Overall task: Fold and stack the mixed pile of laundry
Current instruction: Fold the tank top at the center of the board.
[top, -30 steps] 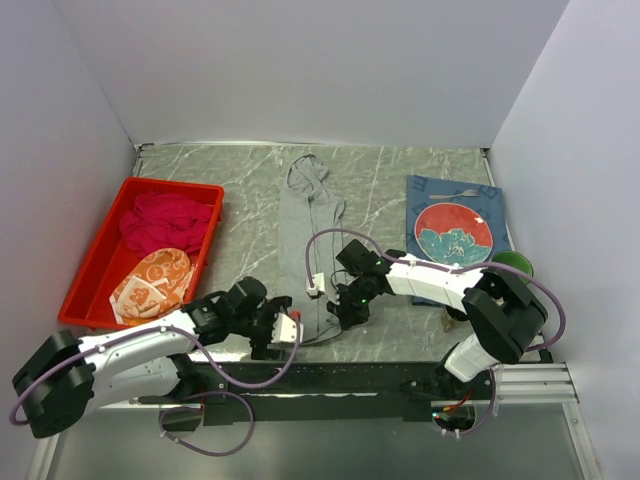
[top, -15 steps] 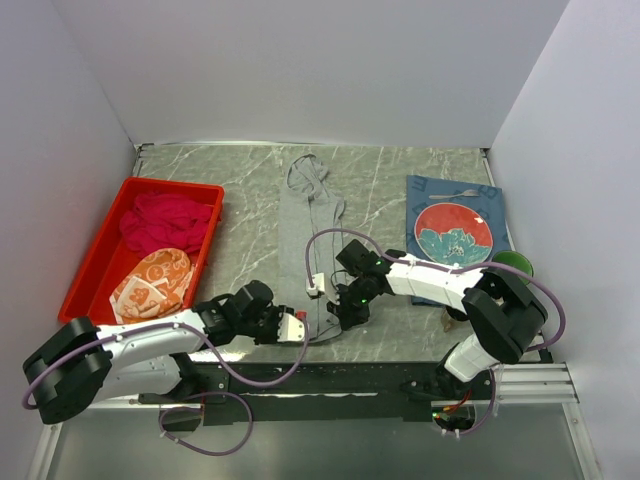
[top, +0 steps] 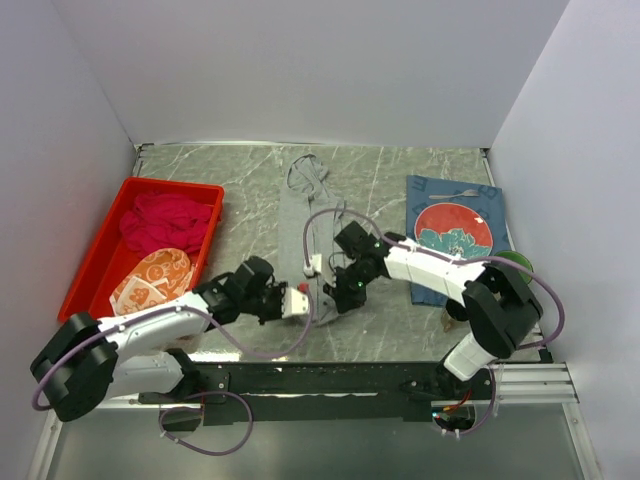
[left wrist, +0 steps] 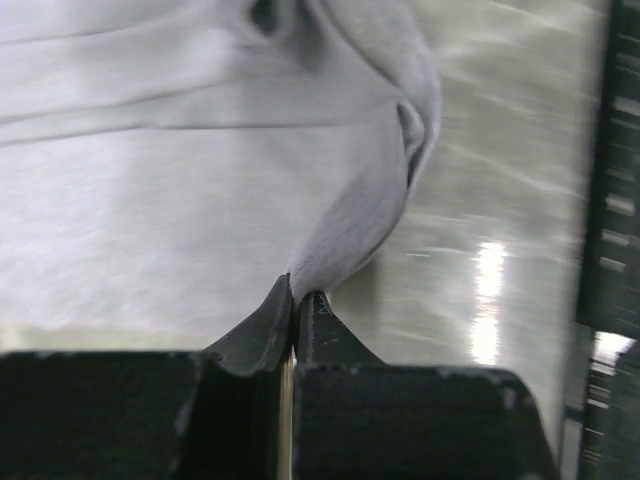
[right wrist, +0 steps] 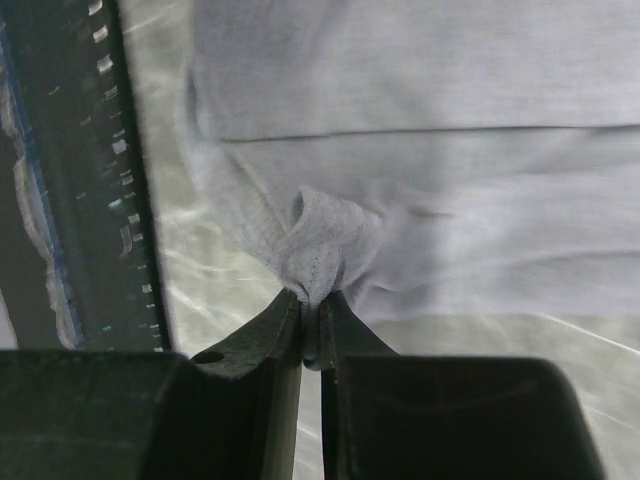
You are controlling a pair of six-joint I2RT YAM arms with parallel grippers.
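Pincer L & pincer R each clamp grey garment edge.

Grey garment: matt cloth; table surf. glossy marble.

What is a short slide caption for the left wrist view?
Left gripper pinches the edge of the grey garment lying on the marble table.

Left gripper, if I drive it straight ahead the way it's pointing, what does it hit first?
More of the grey garment: the left gripper is shut on its edge, cloth bunched just ahead. Beyond, the right gripper, shut on the same garment, looks roughly in line; depth unclear.
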